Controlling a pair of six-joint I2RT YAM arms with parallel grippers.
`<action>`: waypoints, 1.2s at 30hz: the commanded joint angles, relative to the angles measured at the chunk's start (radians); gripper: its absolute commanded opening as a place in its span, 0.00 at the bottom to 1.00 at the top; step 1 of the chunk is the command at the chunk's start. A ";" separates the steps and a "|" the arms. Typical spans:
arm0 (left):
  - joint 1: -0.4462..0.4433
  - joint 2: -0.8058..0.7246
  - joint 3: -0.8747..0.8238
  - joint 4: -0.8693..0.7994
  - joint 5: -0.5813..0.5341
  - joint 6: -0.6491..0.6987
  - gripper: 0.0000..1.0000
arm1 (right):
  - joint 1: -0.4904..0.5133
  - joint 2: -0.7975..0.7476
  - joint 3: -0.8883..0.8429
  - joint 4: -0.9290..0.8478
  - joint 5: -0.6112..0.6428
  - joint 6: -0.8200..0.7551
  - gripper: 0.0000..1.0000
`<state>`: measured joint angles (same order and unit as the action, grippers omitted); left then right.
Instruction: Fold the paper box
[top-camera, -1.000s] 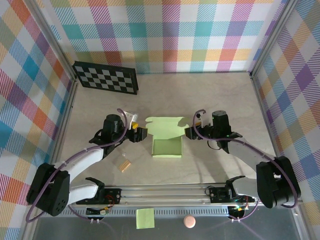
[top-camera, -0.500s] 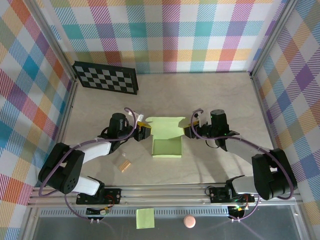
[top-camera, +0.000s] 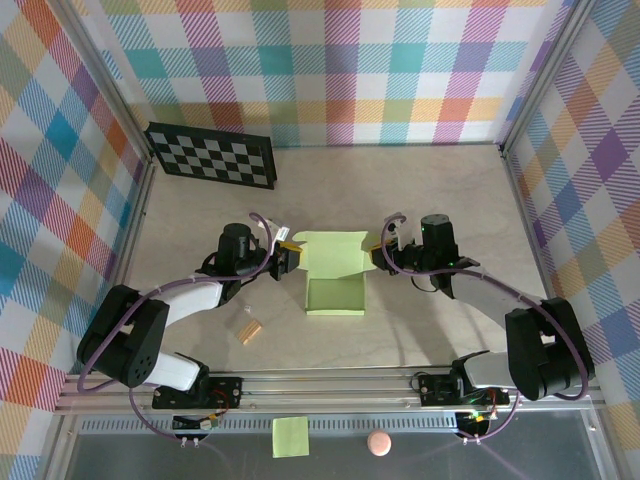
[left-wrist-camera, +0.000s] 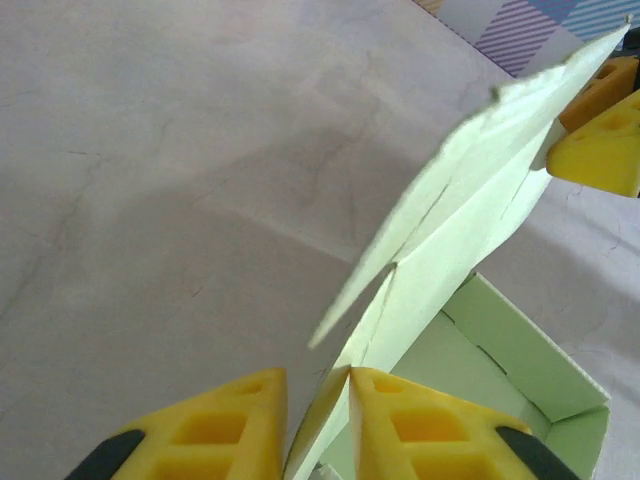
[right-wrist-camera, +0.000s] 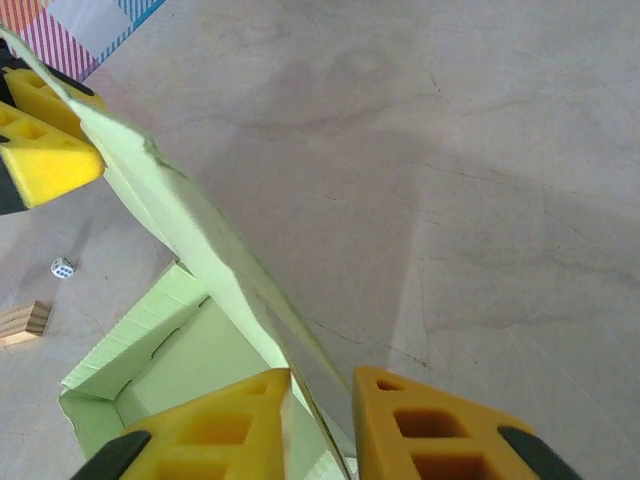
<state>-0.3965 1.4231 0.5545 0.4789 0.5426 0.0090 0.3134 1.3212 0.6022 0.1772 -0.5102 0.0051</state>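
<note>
The left gripper (left-wrist-camera: 318, 378) has its yellow fingers (left-wrist-camera: 210, 430) drawn close on the left end of the lid flap (top-camera: 332, 252) of the paper box (top-camera: 334, 278), and the pale green card fills the slit between them. The right gripper (right-wrist-camera: 320, 378) pinches the flap's right end in the same way, with the card's edge running down between its two pads. The grippers face each other across the flap, one at each short end.

The flap's long axis runs left to right between them. It is lifted off the table (top-camera: 420, 190), rising from the far wall of the tray (top-camera: 335, 297) and leaning toward the far side. The tray sits just near of the flap, its open side up and its floor bare. The box lies at the middle of the table.

To the near left of the box, apart from it, lie a tan block (top-camera: 247, 328) and a small white die (right-wrist-camera: 62, 267). A checkerboard (top-camera: 210, 155) leans at the far left. On the near ledge sit a yellow-green sticky note (top-camera: 290, 436) and a pink ball (top-camera: 378, 442).
</note>
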 joint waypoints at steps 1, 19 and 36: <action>0.002 0.014 0.030 0.038 0.041 0.011 0.19 | -0.005 -0.023 0.026 -0.018 -0.039 -0.022 0.20; -0.029 -0.072 0.044 -0.019 -0.062 -0.033 0.02 | 0.061 -0.092 0.010 -0.016 0.214 0.207 0.00; -0.108 0.002 0.132 0.017 -0.313 -0.172 0.03 | 0.379 0.117 0.277 -0.070 0.882 0.492 0.00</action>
<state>-0.4759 1.3884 0.6426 0.4492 0.2401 -0.1207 0.6472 1.4021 0.8291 0.0902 0.2478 0.4194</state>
